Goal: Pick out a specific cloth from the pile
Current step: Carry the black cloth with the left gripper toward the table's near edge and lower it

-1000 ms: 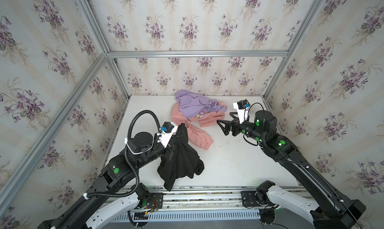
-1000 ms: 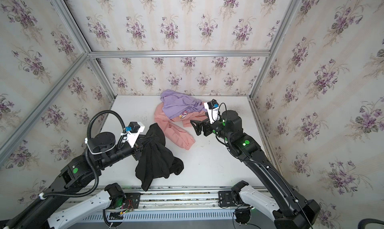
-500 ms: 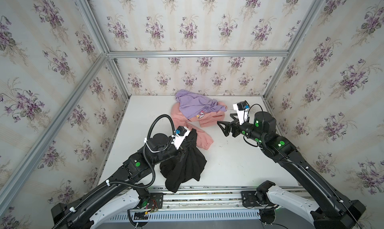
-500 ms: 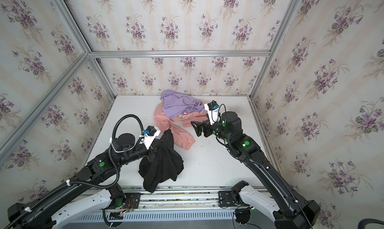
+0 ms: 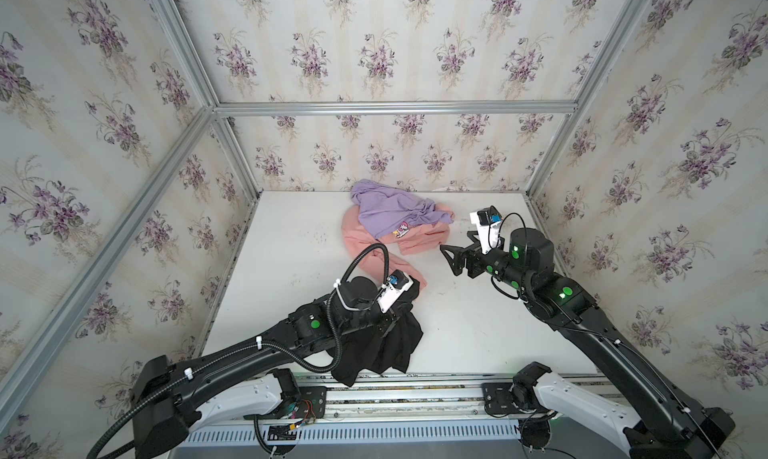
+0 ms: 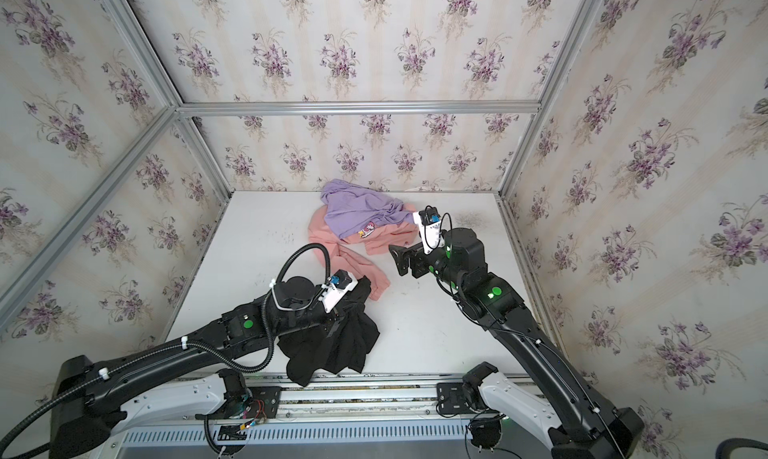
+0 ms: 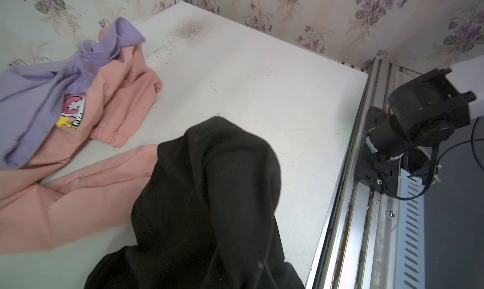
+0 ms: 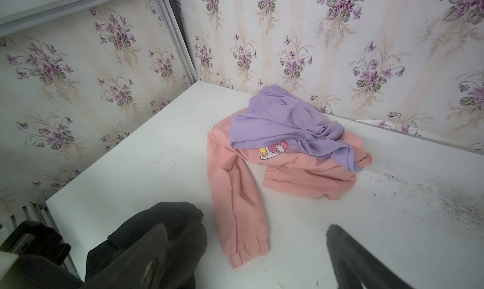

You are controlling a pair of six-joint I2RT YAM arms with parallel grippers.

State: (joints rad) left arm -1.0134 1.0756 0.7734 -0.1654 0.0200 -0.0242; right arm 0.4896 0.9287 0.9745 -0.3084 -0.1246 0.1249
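The black cloth [image 5: 392, 346] [image 6: 340, 346] hangs bunched from my left gripper [image 5: 400, 311] [image 6: 347, 311] near the table's front edge, its lower folds on the table. The gripper is shut on it. In the left wrist view the cloth [image 7: 209, 196] covers the jaws completely. What is left of the pile lies at the back: a lilac garment [image 5: 390, 211] [image 8: 282, 128] on top of a salmon-pink one [image 5: 415, 245] [image 8: 235, 196]. My right gripper [image 5: 451, 259] [image 6: 400, 259] [image 8: 248, 261] hovers open and holds nothing, just right of the pink garment's sleeve.
The white table [image 5: 291, 270] is boxed in by floral-papered walls and aluminium posts. A metal rail [image 5: 395, 390] runs along the front edge, with both arm bases on it. Dark scuff marks [image 6: 469, 219] sit at the back right.
My left arm has swung right and toward the front, carrying the black cloth over the end of the pink sleeve. The right gripper has barely moved and stays open.
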